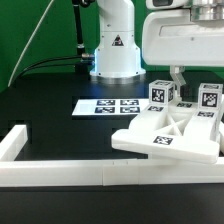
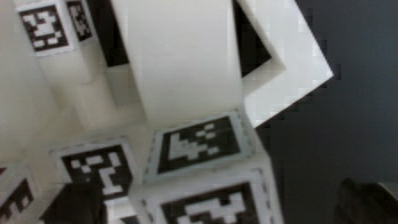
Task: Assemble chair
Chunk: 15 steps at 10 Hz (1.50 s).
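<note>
Nearest in the exterior view: the long white border rail (image 1: 90, 176) runs along the front edge of the black bench (image 1: 50, 115), with a short return at the exterior view's left.

Just behind it, on the exterior view's right, sits the chair (image 1: 170, 135). It shows as a flat white panel with a cross-braced frame, lying tilted. One tag faces up near its front edge. Two tagged blocks (image 1: 163, 96) stand at the back of it.

The tool (image 1: 179, 84) hangs over the right one of those tagged blocks. One thin finger is visible coming down from the white wrist housing (image 1: 180, 40). The jaws stand apart, released, with nothing gripped. Whether the finger touches a block, I cannot tell from this view.

Behind the chair, mid-bench, is the marker board (image 1: 108, 106), flat, showing four tags. Farthest back is the arm's base (image 1: 115, 50) with a triangle warning label.

Only the wrist view gives the close-up: white bars of a chair frame (image 2: 267, 60) meeting at a corner, dark bench seen through the opening, and tagged block faces (image 2: 199, 145) very close to the lens, blurred. The tool fingers are visible there at the bottom left and bottom right. The rail, marker board and base show only in the exterior view.
</note>
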Each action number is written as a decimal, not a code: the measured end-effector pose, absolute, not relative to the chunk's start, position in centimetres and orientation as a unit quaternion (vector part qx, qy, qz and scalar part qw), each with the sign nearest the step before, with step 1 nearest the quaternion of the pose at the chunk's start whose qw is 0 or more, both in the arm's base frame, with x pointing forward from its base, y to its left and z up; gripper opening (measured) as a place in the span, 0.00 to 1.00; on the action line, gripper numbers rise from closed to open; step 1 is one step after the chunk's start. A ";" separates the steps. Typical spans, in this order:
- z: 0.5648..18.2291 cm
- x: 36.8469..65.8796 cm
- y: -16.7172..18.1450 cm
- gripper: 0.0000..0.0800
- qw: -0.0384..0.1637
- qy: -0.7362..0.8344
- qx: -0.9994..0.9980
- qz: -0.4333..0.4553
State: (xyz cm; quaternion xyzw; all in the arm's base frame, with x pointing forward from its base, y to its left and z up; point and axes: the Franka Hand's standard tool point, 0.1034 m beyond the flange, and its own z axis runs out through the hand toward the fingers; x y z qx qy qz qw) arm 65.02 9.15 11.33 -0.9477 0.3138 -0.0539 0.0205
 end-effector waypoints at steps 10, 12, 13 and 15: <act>11.2 64.9 9.1 0.35 0.059 0.691 -0.720 -0.024; 11.2 64.8 9.1 0.36 0.060 0.737 -0.673 -0.020; 11.2 64.8 9.1 0.36 0.061 0.759 -0.648 -0.017; 11.2 64.8 9.2 0.36 0.064 0.818 -0.571 -0.008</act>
